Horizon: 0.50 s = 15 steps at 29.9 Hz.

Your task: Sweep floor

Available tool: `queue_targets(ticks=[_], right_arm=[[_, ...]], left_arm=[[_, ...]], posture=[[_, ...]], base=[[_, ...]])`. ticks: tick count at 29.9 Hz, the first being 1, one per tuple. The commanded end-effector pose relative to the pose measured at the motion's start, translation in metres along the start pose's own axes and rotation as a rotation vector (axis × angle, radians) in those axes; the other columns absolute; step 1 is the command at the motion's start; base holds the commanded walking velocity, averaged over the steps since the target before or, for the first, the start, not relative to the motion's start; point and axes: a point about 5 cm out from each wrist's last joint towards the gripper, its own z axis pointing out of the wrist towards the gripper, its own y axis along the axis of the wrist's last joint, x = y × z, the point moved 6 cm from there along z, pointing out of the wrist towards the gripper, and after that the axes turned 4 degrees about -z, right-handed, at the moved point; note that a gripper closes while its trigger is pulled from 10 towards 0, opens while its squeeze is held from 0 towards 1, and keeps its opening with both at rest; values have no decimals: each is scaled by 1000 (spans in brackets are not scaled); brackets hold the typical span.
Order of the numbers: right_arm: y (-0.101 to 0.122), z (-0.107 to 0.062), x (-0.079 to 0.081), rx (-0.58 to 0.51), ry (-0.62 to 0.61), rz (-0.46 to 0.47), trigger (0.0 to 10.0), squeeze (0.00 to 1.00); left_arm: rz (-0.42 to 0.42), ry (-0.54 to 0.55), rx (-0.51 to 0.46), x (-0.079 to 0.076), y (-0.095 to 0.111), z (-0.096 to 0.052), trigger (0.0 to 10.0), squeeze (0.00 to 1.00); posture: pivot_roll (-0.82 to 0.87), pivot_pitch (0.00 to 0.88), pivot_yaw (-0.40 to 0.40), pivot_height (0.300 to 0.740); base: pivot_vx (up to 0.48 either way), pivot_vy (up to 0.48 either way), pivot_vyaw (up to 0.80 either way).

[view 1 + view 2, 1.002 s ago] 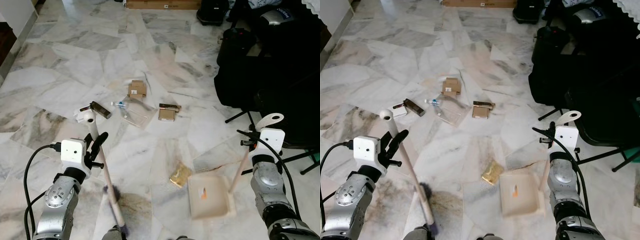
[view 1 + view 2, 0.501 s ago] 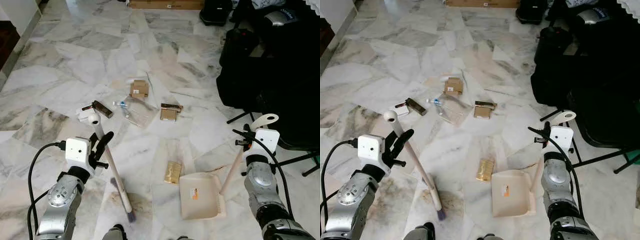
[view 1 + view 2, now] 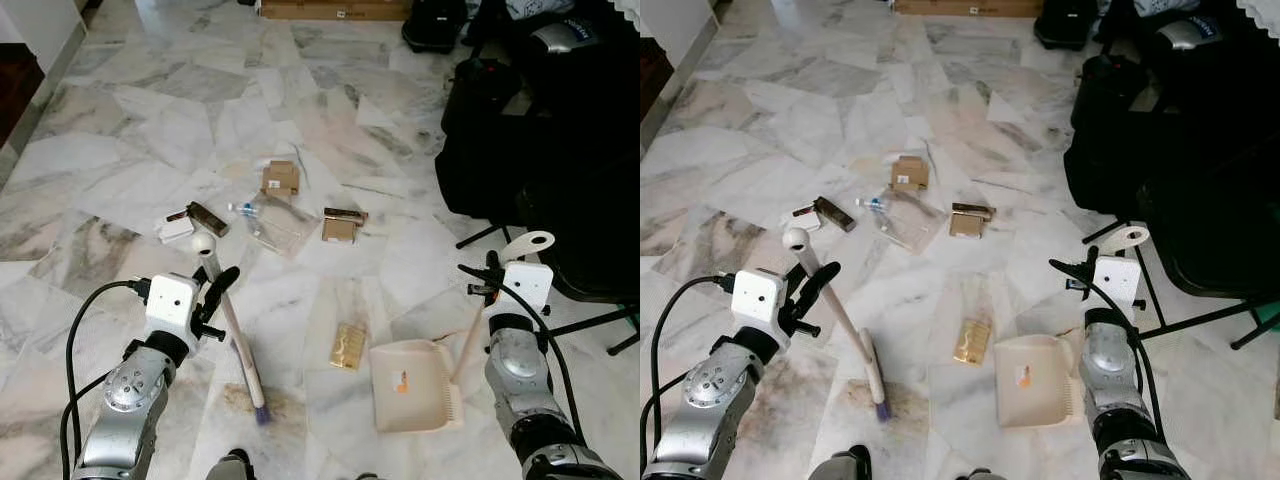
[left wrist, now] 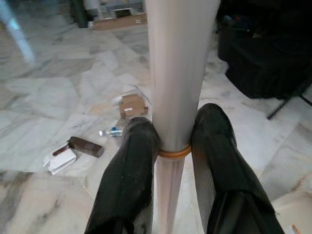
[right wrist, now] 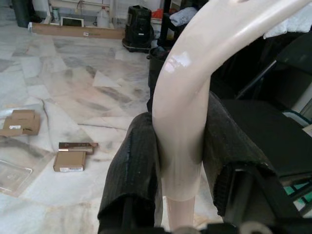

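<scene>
— So what lies nearest the robot?
— The left gripper clamps the broom, bristles on the marble floor. The right gripper clasps the dustpan handle; a gold packet lies just beside the pan.
— Farther out?
— A clear plastic sheet, small brown boxes, a dark box, then black bags on the right.
— Any change?
— The broom head has swung forward; the packet sits farther from the pan.

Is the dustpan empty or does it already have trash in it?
Empty: the dustpan on the marble floor has just one small orange sticker; the yellow packet lies outside, beside it.
</scene>
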Motion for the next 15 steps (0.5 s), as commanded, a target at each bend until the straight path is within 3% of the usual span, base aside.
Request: queue_targets(ticks=[1,7,15], right_arm=[[8,2,1,-28,-8,46,10000,0],[12,4,4,-38,-7,44,10000,0],[14,5,8,-38,-1,49,10000,0]], left_arm=[[-28,47,-25,7,4,-2,10000,0],[-23,139,-64,21,12,-1,10000,0],[-22,135,-79,22,18,3,10000,0]], posture=[[-51,200,-27,740],[-49,223,-31,740],[-49,237,-28,740]], base=[[0,0,0],[0,0,0],[90,0,0]])
